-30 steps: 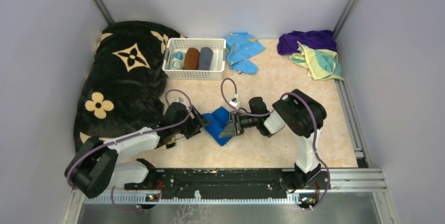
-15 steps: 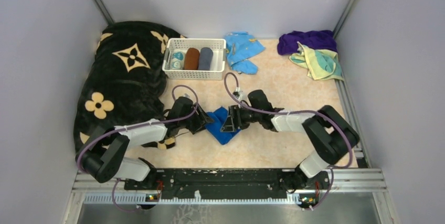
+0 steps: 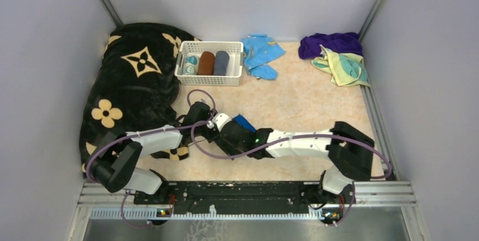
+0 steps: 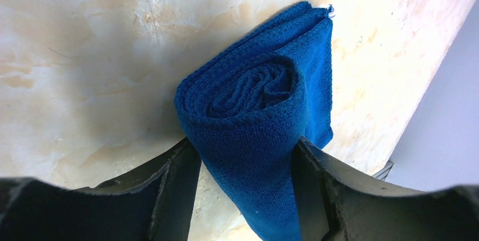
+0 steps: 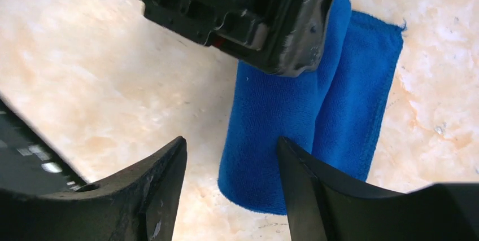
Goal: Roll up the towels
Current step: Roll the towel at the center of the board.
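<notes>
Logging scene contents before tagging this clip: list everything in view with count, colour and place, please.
Blue towel: 1, royal blue, partly rolled, near-centre of table, between the left fingers.
Purple towel: 1, dark purple, far right corner.
Yellow towel: 1, pale yellow with teal, against the purple one's near side.
Light blue cloth: 1, orange marks, right of the basket.
Basket: 1, white, far centre; holds a brown roll, a grey-blue roll, pale teal-marked pieces.
Blanket: 1, black with tan flowers, left side.
Table: 1, beige marbled.
Left gripper: 1, black, fingers open around the blue roll.
Right gripper: 1, black, fingers open at the roll's other end.
</notes>
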Available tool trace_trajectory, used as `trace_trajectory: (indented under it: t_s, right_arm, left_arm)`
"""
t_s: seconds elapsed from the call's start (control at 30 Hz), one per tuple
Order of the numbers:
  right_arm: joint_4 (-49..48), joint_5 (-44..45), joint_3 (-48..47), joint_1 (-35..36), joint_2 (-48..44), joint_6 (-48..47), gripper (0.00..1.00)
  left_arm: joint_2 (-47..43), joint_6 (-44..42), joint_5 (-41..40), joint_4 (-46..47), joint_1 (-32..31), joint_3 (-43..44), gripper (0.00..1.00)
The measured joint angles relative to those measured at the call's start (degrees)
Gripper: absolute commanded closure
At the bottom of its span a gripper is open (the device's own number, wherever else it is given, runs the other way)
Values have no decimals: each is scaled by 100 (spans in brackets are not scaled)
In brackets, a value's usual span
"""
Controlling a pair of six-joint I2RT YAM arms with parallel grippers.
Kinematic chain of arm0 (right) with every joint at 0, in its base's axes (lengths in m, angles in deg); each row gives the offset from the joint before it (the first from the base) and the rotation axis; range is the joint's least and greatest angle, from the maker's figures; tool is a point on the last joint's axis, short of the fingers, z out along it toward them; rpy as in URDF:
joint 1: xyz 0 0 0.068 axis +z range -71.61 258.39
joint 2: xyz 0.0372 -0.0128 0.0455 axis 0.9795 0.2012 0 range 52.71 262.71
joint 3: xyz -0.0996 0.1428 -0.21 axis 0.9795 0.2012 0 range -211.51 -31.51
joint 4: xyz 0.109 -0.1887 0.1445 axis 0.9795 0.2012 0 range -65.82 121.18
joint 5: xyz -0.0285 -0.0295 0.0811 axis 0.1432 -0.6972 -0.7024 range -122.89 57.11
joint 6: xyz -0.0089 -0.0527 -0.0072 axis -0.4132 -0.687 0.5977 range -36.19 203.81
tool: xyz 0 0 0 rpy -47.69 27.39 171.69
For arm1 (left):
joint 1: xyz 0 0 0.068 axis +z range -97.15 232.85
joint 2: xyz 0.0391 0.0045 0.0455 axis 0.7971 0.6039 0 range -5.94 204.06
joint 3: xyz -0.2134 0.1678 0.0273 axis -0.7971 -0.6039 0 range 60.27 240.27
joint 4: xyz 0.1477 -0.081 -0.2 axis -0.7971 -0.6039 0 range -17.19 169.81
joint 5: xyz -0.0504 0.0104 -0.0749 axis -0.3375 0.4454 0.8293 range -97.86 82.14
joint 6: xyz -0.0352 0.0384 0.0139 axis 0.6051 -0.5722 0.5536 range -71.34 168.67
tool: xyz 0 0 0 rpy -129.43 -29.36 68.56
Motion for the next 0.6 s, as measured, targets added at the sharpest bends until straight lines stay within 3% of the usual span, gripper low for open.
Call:
trace_trajectory:
  t_s: [0.3, 0.6]
  right_arm:
    - [92, 1375, -247, 420, 1086, -385, 51]
    - [-111, 1537, -177, 186, 1185, -468, 71]
  left_arm:
    - [22, 4, -4, -2, -4, 48, 29]
    - [-243, -92, -164, -321, -7, 50, 18]
